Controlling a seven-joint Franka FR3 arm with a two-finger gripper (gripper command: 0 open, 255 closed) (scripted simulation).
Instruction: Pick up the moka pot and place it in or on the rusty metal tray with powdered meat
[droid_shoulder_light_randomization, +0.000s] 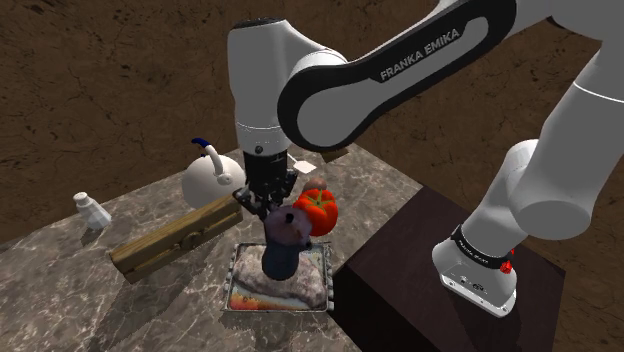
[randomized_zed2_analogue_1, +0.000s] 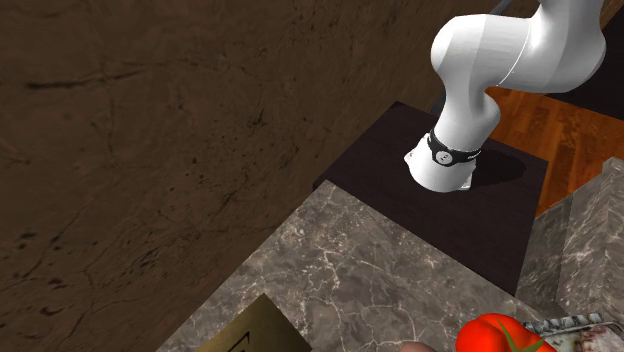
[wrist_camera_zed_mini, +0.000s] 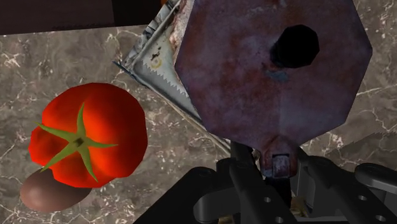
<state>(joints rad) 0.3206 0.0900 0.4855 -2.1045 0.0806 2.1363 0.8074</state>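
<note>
The gripper (droid_shoulder_light_randomization: 271, 207) is pointing straight down from the white arm (droid_shoulder_light_randomization: 380, 70) and is clasping the moka pot (droid_shoulder_light_randomization: 284, 246), its black fingers closing on the pot's handle just under the rim. In the wrist view the gripper (wrist_camera_zed_mini: 278, 170) is pinching that handle from both sides, and the moka pot (wrist_camera_zed_mini: 272, 69) is showing its eight-sided, purplish, worn top with a black knob near the middle. The pot is hanging upright over the tray (droid_shoulder_light_randomization: 246, 292), a rusty, jagged-edged tray with a pale, mottled filling, lying flat on the marble table (droid_shoulder_light_randomization: 150, 310) near the edge by the dark stand (droid_shoulder_light_randomization: 395, 285). Whether the pot's base is touching the tray cannot be told. A red tomato (droid_shoulder_light_randomization: 316, 208) with a green stalk is sitting just beside the pot, on the side toward the shoulder view's right; in the wrist view the tomato (wrist_camera_zed_mini: 89, 143) is lying next to the tray (wrist_camera_zed_mini: 156, 60), with a small brown oval thing (wrist_camera_zed_mini: 46, 192) touching it. Behind the gripper a white kettle (droid_shoulder_light_randomization: 212, 180) with a blue-tipped handle is standing beside a long wooden block (droid_shoulder_light_randomization: 175, 240), and a small white bottle (droid_shoulder_light_randomization: 92, 212) is standing well apart, toward the shoulder view's left. In the second exterior view the arm's base (randomized_zed2_analogue_1: 448, 160) is standing on the stand (randomized_zed2_analogue_1: 470, 230).
</note>
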